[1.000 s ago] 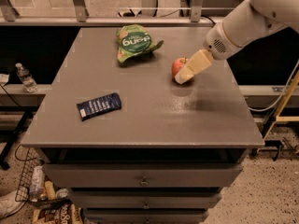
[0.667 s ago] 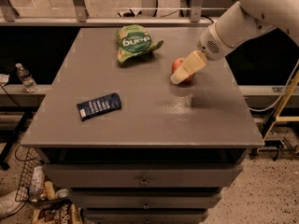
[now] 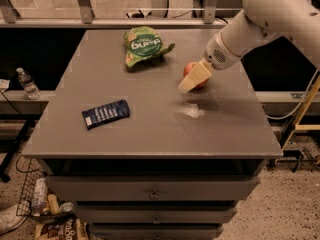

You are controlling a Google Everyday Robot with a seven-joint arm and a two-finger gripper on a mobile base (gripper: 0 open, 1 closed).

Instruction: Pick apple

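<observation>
The apple (image 3: 190,68) is small, round and red-orange. It sits on the grey table (image 3: 150,134) at the right of its middle. My gripper (image 3: 192,80) is cream-coloured and comes down from the white arm (image 3: 260,19) at the upper right. It lies right against the apple's front and right side and hides the lower part of it. The apple rests on the table top.
A green snack bag (image 3: 145,45) with white lettering lies at the back of the table, left of the apple. A dark blue packet (image 3: 105,114) lies at the front left. A water bottle (image 3: 27,83) stands on a ledge to the left. Drawers (image 3: 152,191) sit below the table top.
My gripper has moved left and a little down, from the apple's right side to across its front. The apple has stayed where it was.
</observation>
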